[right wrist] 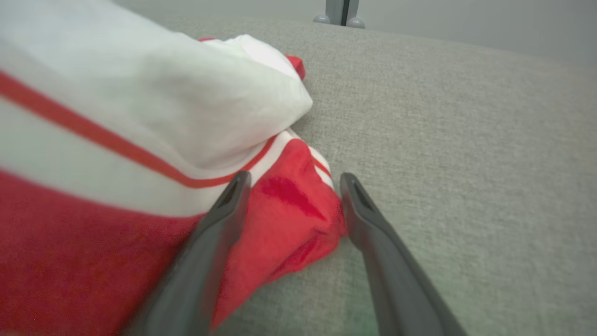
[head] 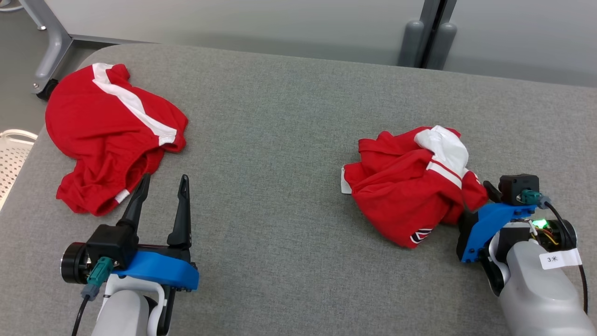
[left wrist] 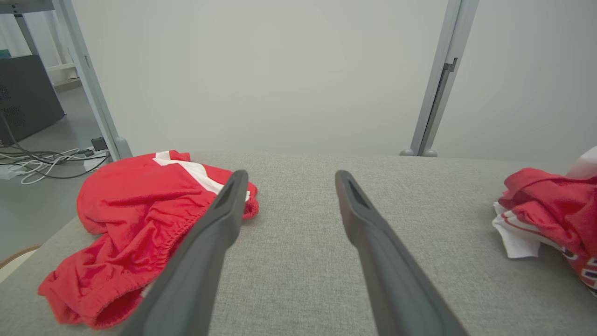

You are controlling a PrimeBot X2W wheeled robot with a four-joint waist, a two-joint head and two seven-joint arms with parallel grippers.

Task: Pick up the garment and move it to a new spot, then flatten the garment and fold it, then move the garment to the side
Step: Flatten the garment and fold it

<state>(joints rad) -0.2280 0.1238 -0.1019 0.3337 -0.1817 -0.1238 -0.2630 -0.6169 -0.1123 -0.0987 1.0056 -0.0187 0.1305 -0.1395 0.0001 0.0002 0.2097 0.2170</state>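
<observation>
On the grey fabric-covered table [head: 289, 140], head view: crumpled red-and-white jersey garment [head: 410, 196] lay on table's right half, about midway between front and back. Red shorts w/ white stripe [head: 107, 135] lay at table's far-left corner, well apart from it. Left gripper [head: 164, 181] was over table's front left, fingers apart & empty, one tip near the shorts' hem. Right gripper [head: 486, 193] was at table's front right, pushed into the garment's right edge, w/ its tips hidden by cloth.

Left wrist view: fingers spread w/ bare table btwn them, shorts on one side, garment at the far other side.

Right wrist view: right gripper's fingers stood apart, straddling a red fold [right wrist: 294, 210] of the garment, not yet pinched. Bare table showed beyond the tips.

Step in hand, as I judged it: first grasp for the pick-up. To do it well:
- close only w/ cloth deep btwn the fingers
- keep tips off the table cover so it wouldn't snag
- lift straight & slow so the bundle wouldn't slip
- leave the shorts alone
</observation>
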